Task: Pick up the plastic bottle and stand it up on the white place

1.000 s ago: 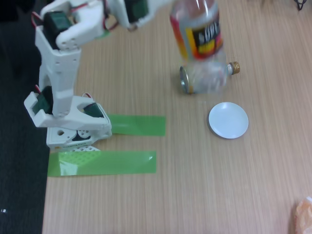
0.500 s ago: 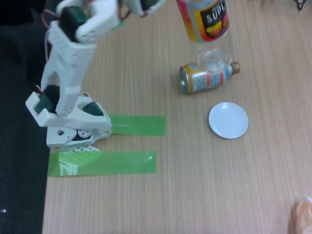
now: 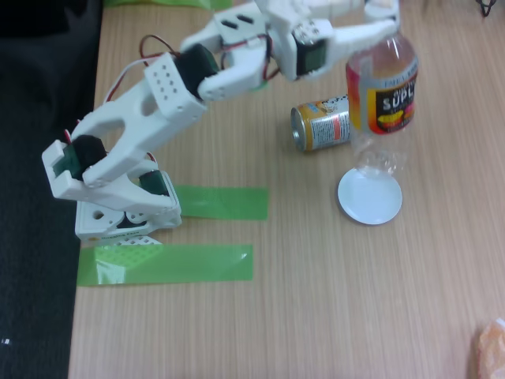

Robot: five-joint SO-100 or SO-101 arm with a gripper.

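Seen from above in the fixed view: white arm (image 3: 173, 95) stretched from its base (image 3: 118, 209) at 9 o'clock across the wooden table (image 3: 316, 300) toward 1 o'clock. Gripper (image 3: 379, 24) clamped on the upper part of the plastic bottle (image 3: 383, 99), one white finger (image 3: 367, 31) crossing just above the label; the cap end hidden behind the fingers. Bottle held close to upright, red, orange and yellow label facing the camera, clear ribbed lower part reaching down toward 6 o'clock. Clear bottom end overlapping the upper rim of the white place (image 3: 371, 201), at about 12 o'clock on the dish; whether touching it or hanging just above cannot be told. Dish lying flat at roughly 3 o'clock from the picture's centre. Orange-and-blue can (image 3: 322, 124) lying on its side just beside the bottle at its 9 o'clock, round end turned toward the arm's base, the far end covered by the bottle. Two green tape strips (image 3: 170, 264) on the table at 3 to 5 o'clock from the base, one above the other. Something orange (image 3: 491, 347) cut off at the corner at 5 o'clock.
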